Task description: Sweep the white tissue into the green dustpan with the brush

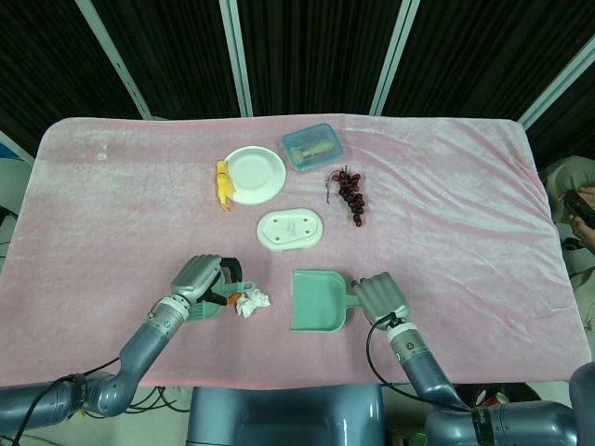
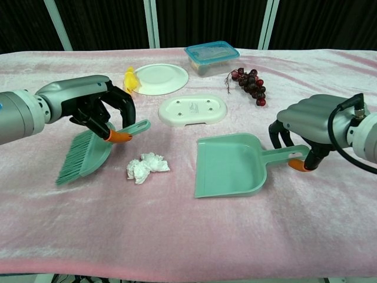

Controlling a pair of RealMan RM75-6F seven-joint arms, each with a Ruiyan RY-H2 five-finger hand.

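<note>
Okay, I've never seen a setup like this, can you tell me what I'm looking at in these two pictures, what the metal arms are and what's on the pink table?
It is a robot with two arms, each ending in a mechanical hand. One picture looks down from its head, the other looks forward from its chest.

The left hand holds a green brush raised over the pink cloth. The right hand holds the handle of a green dustpan lying on the cloth. A crumpled white tissue lies between them, touching neither.

Further back are a white plate with something yellow at its edge, a white oval dish, a blue-lidded box and a bunch of dark grapes.
</note>
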